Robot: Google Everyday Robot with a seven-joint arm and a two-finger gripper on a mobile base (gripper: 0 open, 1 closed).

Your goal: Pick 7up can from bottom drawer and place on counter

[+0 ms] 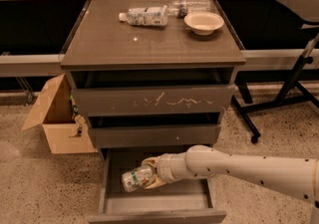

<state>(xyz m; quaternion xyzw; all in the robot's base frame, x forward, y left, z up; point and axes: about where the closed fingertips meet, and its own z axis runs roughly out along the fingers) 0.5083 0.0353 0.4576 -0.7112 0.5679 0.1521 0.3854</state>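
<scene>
The bottom drawer is pulled open below the two upper drawers. My gripper reaches in from the right, inside the drawer. It is shut on the 7up can, a silvery can with green markings, held tilted on its side just above the drawer floor. The counter is the dark glossy top of the cabinet, above.
Two clear plastic bottles lie on the counter's back, next to a cream bowl. The top drawer front is scratched. An open cardboard box stands on the floor at the left. A black stand's legs are at the right.
</scene>
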